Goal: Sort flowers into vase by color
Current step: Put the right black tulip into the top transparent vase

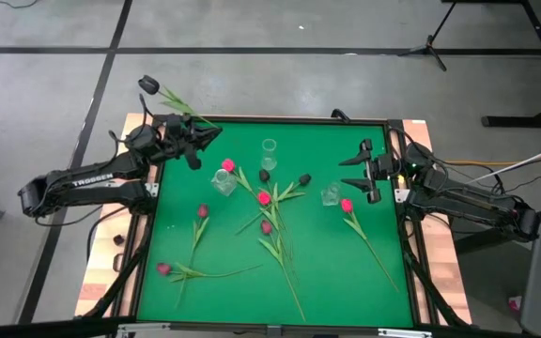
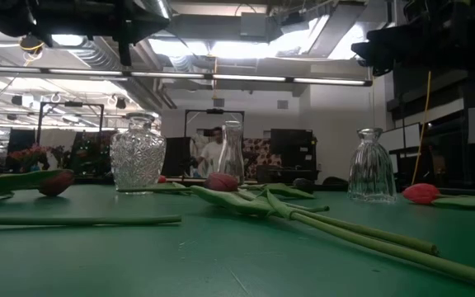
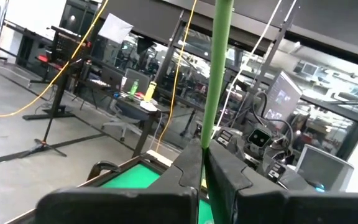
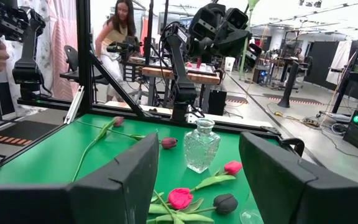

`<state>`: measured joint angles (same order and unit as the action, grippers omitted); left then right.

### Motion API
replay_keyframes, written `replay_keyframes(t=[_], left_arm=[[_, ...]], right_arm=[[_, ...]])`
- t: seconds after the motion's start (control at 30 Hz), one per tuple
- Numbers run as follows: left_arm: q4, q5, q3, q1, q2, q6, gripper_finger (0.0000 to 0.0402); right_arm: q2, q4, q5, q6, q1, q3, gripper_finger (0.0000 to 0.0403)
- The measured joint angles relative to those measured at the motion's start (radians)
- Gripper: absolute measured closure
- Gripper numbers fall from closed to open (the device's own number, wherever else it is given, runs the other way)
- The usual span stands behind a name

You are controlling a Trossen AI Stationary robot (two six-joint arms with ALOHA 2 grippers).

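Note:
My left gripper (image 1: 198, 129) hovers over the table's far left corner, shut on a dark-headed flower (image 1: 148, 84) whose green stem (image 3: 219, 74) rises out of the fingers. My right gripper (image 1: 360, 172) stands open and empty above the table's right side, near a small glass vase (image 1: 332, 195). Two more glass vases (image 1: 224, 181) (image 1: 269, 148) stand upright on the green mat. Pink (image 1: 264, 197), magenta (image 1: 203, 211) and dark (image 1: 303, 178) flowers lie flat on the mat. The right wrist view shows a cut-glass vase (image 4: 201, 146) ahead of the open fingers. My left gripper pinches the flower's stem (image 3: 209, 140) between its two fingers, toward the stem's lower end. The fingers come about level from the table's left and lie across the stem. The flower is lifted clear, its dark head (image 1: 148, 84) out beyond the far left corner.
The green mat (image 1: 346, 282) has a raised dark frame around it. Long stems (image 2: 361, 235) cross the middle and near part. Bare mat lies at the near right and far middle. A person (image 4: 120, 31) stands in the room beyond the table.

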<state>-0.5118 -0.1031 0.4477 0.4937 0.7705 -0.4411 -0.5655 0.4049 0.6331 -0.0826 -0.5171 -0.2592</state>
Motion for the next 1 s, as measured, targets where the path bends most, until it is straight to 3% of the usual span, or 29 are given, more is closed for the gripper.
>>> replay_keyframes(t=[0.2,0.3,0.57,1.0], left_arm=[[-0.016,0.103,0.0,-0.057,0.098,0.049,0.0392],[-0.106,0.152,0.0,-0.074,0.171,0.065,0.0392],[-0.3,0.216,0.0,-0.075,0.356,0.111,0.0392],[-0.317,0.244,0.09,-0.071,0.567,0.137,0.0392]], right_arm=[[0.0,-0.01,0.004,0.0,0.0,0.0,0.0178],[0.0,-0.011,0.004,0.0,0.0,0.0,0.0178],[0.0,-0.011,0.003,0.0,0.0,0.0,0.0178],[0.0,-0.013,0.002,0.0,0.0,0.0,0.0178]])
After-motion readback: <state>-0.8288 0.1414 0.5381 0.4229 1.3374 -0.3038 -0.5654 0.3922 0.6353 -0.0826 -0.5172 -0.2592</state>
